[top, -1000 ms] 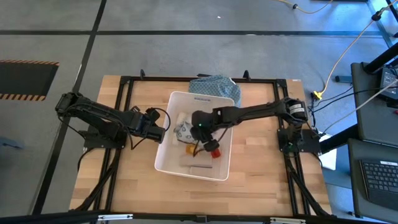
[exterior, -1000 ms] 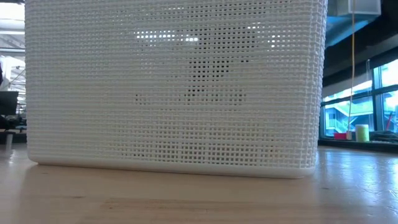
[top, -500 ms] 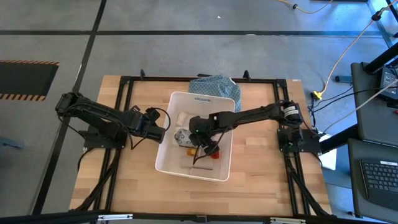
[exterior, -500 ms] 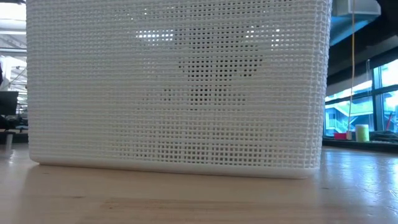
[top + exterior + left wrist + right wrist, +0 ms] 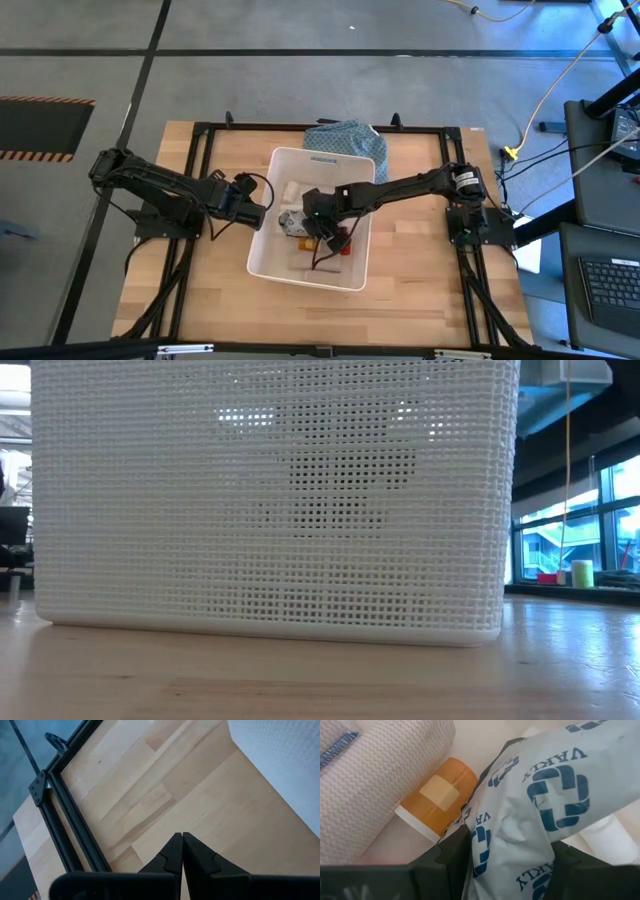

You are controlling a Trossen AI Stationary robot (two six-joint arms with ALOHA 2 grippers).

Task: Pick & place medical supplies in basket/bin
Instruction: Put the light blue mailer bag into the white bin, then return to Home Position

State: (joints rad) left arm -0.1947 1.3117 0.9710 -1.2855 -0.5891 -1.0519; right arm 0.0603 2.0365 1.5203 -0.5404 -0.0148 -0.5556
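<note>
Nearest the low camera stands the basket (image 5: 270,500), a large white plastic tub whose woven-lattice wall fills that view and rests flat on the pale wooden table (image 5: 320,680); a dark blur shows through the mesh, too vague to name. From above, the right gripper (image 5: 318,222) reaches down inside the tub, and its wrist camera shows a flat grey pouch (image 5: 540,815), soft and crinkled and printed with blue crosses, sitting between the two dark fingers (image 5: 445,862), which clamp it from either side. The pouch runs straight out from the jaws, its long axis roughly along the gripper's reach, so it already lies over the tub floor; in my judgement the coming move needs only a release, not more travel. Just beside the pouch lies an orange bottle (image 5: 437,795) on its side, smooth and cylindrical with a white cap and a bandage picture, touching a pinkish ribbed fabric roll (image 5: 375,780). A red item (image 5: 343,247) lies near the gripper in the tub. The left gripper (image 5: 182,852) waits over bare wood just beside the tub's left wall, its fingers pressed together on nothing. Beyond the tub's far rim lies the blue-green patterned cloth (image 5: 345,137).
</note>
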